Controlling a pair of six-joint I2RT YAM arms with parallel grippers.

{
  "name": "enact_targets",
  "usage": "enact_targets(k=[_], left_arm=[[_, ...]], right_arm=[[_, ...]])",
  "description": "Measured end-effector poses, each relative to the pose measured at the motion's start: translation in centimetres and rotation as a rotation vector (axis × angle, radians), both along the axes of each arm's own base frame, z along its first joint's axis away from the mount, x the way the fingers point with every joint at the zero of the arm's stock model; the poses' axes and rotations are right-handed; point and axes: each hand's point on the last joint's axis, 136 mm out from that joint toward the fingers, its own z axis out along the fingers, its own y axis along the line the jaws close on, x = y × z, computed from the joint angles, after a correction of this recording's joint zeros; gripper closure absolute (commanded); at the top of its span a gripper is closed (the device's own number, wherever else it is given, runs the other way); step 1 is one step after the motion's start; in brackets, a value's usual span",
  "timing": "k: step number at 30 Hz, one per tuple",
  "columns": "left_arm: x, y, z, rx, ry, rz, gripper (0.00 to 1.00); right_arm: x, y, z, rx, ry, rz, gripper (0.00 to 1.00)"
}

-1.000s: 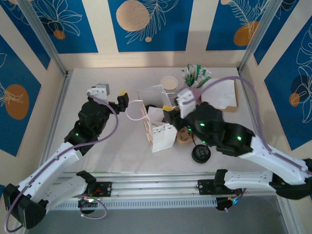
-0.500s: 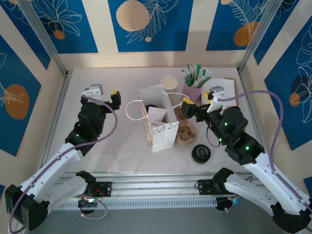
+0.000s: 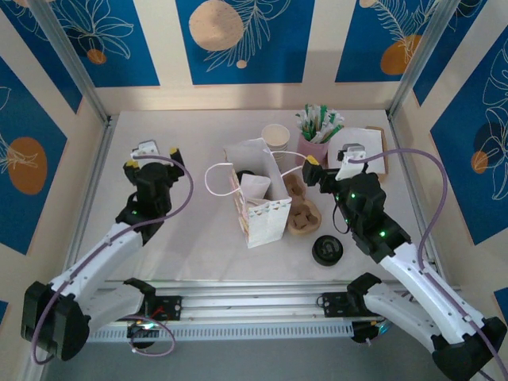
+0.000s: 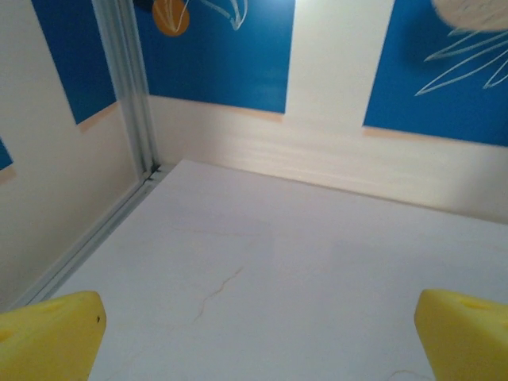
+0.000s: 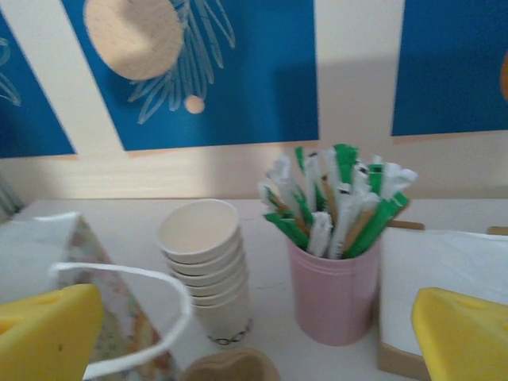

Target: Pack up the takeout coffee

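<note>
Item, gift bag (image 3: 266, 221): upright mid-table, mouth open upward, handle loop lying over to its left, which I judge leaves the mouth free for loading. Item, takeout coffee (image 3: 245, 174): a dark round shape low inside the bag mouth, which I take for its black lid. The cup body is hidden, so I count it as packed only as far as I can tell. Item, right claw (image 3: 325, 167): mine, fingers spread wide, holding nothing, just right of the bag and facing the stacked cream cups (image 5: 205, 262) and the pink pot of sachets (image 5: 333, 298). Item, left claw (image 3: 152, 156): mine, likewise spread and empty, well apart from the bag over bare table (image 4: 262, 262). Item, loose black lid (image 3: 327, 250): flat near the front edge, no part of this job. Change noted: a second ago the right claw sat over the bag mouth and the left beside the handle. Both are now drawn back, which I read as a release completed.
</note>
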Motion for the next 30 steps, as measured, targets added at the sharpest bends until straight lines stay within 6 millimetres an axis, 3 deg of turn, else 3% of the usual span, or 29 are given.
enact_targets(k=[8,13,19,30], left_arm=[[0.7,1.6,-3.7,0.075,0.082,0.124,0.00],[1.4,2.3,-5.8,0.149,0.137,0.189,0.00],[1.6,3.3,-8.4,0.249,0.215,0.269,0.00],[1.6,4.4,-11.4,0.375,0.302,0.326,0.00]], right_arm=[[1.5,-5.0,-5.8,-0.007,0.101,-0.129,0.01],[1.8,-7.0,-9.2,0.004,0.145,-0.162,0.01],[1.6,-7.8,-12.1,-0.004,0.179,-0.137,0.01],[3.0,-8.5,-14.4,-0.019,0.228,-0.177,0.01]])
